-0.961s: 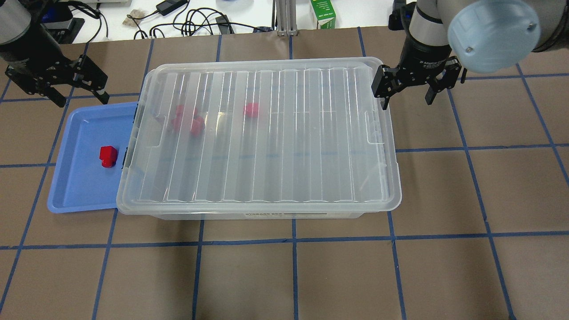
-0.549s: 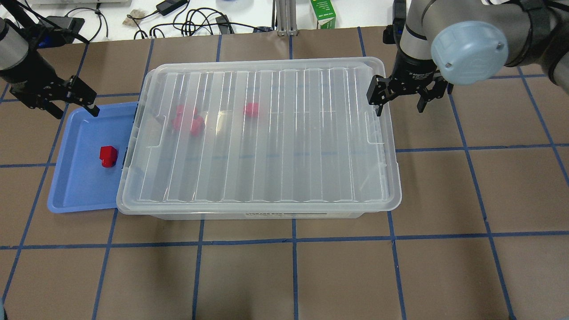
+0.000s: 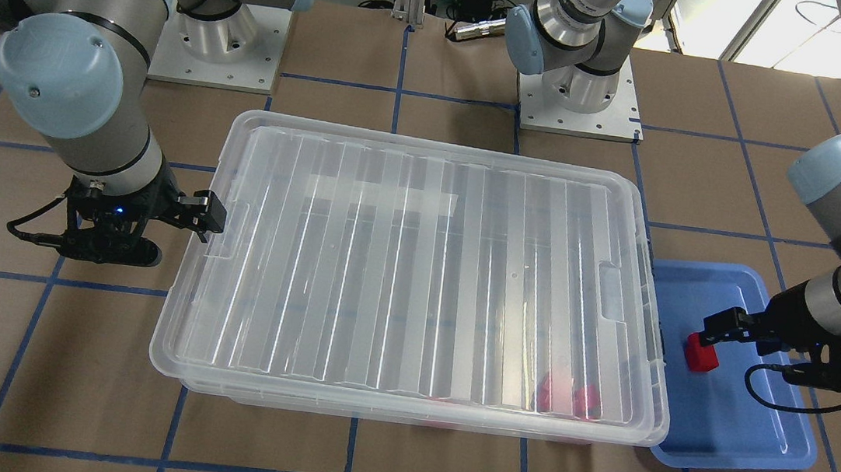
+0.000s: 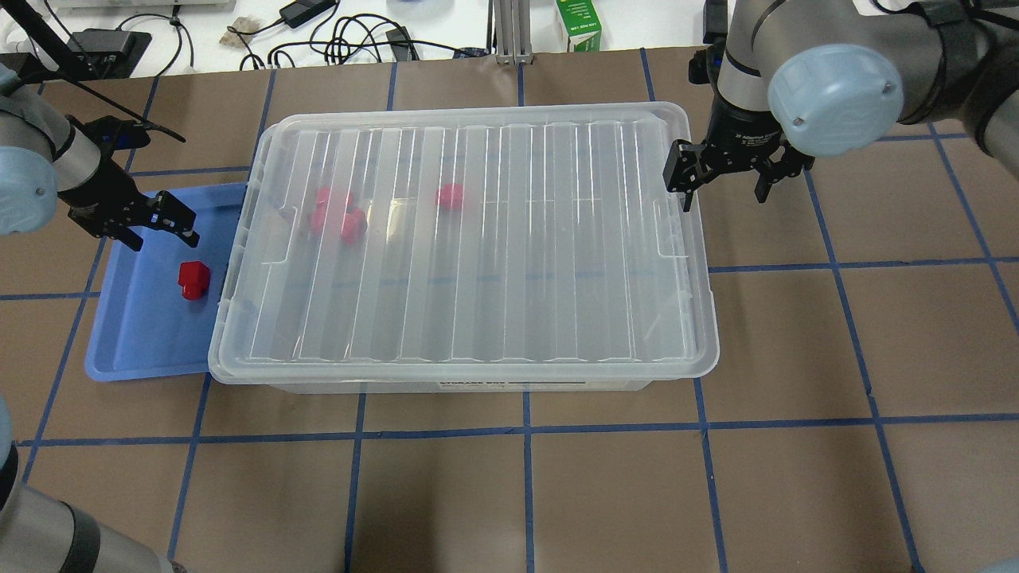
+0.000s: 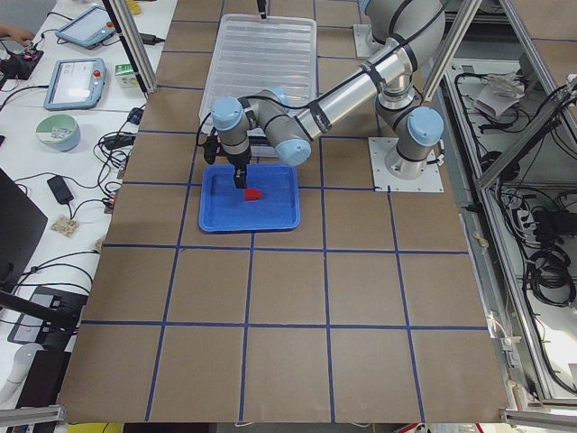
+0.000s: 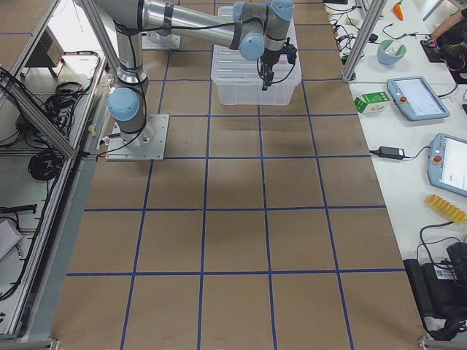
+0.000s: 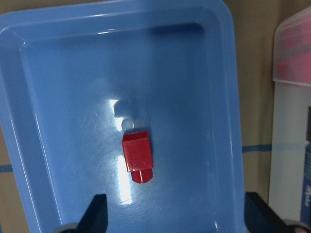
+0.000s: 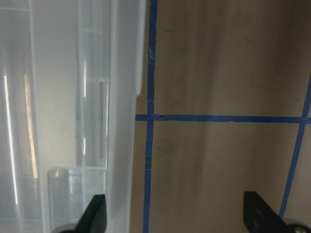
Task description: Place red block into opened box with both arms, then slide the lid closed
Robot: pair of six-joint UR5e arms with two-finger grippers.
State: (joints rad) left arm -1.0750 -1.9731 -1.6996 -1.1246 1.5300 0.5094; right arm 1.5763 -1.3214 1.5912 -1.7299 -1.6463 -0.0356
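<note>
My left gripper hangs wide open over the blue tray because the red block lies there at my 5 o'clock, ungripped. My right gripper, also wide, straddles the lid rim at the box's 2 o'clock corner, I'd guess to shove it. The left wrist cam shows the stub end toward my fingers. Only the overhead shows other red blocks under the lid.

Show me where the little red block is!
The red block lies in the blue tray, left of the box in the overhead view, near the left claw.
</note>
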